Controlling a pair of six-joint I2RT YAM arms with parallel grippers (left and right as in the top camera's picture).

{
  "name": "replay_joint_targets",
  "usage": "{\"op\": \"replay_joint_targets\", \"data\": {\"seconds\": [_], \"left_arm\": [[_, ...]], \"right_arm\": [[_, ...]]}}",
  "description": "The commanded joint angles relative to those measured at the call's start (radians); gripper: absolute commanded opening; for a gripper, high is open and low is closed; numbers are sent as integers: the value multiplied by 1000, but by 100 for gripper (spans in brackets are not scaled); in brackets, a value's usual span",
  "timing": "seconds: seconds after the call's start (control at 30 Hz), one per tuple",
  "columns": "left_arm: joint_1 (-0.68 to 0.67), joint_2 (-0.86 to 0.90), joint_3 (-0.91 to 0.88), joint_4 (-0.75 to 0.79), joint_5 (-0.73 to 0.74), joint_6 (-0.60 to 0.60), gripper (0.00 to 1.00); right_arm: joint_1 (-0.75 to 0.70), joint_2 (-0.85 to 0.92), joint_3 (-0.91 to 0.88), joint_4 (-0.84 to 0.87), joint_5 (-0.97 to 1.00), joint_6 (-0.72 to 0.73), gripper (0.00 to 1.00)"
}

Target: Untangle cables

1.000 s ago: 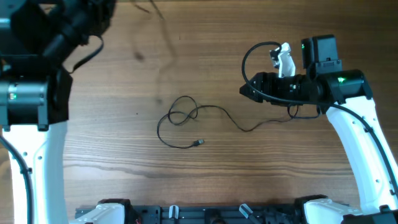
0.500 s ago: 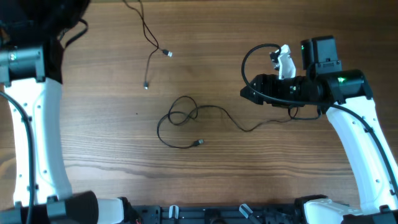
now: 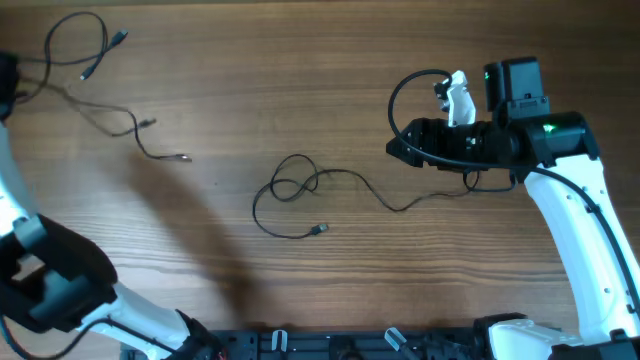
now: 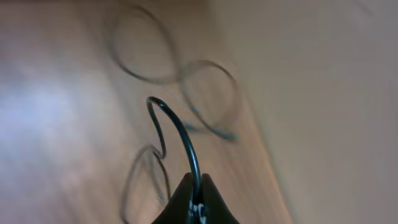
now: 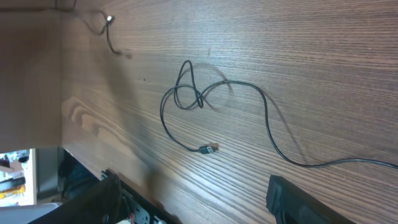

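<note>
One thin black cable lies mid-table with a small loop; its silvery plug rests toward the front and its tail runs right, under the right arm. Another cable lies at the far-left corner and one more hangs from my left gripper, plug ends trailing over the wood. In the left wrist view my left gripper is shut on a black cable that arcs up from its tips. My right gripper is open above the table, right of the looped cable, with nothing between its fingers.
The wooden table has a black rail along its front edge. A bulky part of the left arm hangs over the front-left corner. The right arm's own thicker cable loops above its wrist.
The left arm swung out to the left, carrying a cable from the top middle to the left edge. The looped cable and the right arm stayed put.
</note>
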Motion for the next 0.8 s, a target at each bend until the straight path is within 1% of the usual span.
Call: {"op": "replay_joint_targets", "data": {"seconds": [0.0, 0.07, 0.1, 0.13, 0.2, 0.23, 0.27, 0.3, 0.37, 0.47, 0.53, 0.57, 0.6, 0.67, 0.73, 0.77], "left_arm": [[82, 62, 5, 19, -210, 25, 4], [116, 93, 5, 24, -278, 25, 4], [130, 110, 5, 31, -301, 27, 6], [145, 128, 5, 36, -303, 41, 17], [161, 158, 5, 43, -303, 90, 34], [166, 171, 5, 40, -303, 109, 51], [169, 177, 5, 33, -301, 122, 63], [171, 182, 5, 30, -300, 138, 66], [171, 184, 5, 20, -298, 137, 66], [171, 191, 5, -24, -220, 137, 66], [174, 208, 5, -58, -245, 137, 68], [178, 219, 5, -76, -261, 137, 71], [190, 246, 5, -116, -262, 135, 78], [212, 283, 5, -160, -282, 113, 84], [266, 306, 5, -209, -318, 12, 93], [300, 309, 4, -229, -303, -8, 92]], "right_arm": [[6, 34, 0, 5, 6, -15, 77], [6, 55, 0, 5, 6, -8, 77], [6, 68, 0, 4, 6, -1, 77], [6, 77, 0, 5, 6, 5, 77], [6, 100, 0, 10, 6, 9, 77], [6, 108, 0, 14, 6, 9, 77], [6, 117, 0, 19, 6, 10, 77], [6, 124, 0, 23, 6, 10, 77], [6, 139, 0, 24, 6, 10, 77], [6, 144, 0, 24, 5, 9, 77], [10, 144, 0, 21, 6, 10, 77], [14, 144, 0, 21, 6, 9, 77], [23, 144, 0, 23, 6, 8, 77], [32, 144, 0, 24, 6, 7, 77], [42, 144, 0, 26, 6, 6, 77], [49, 144, 0, 32, 6, 7, 78]]}}
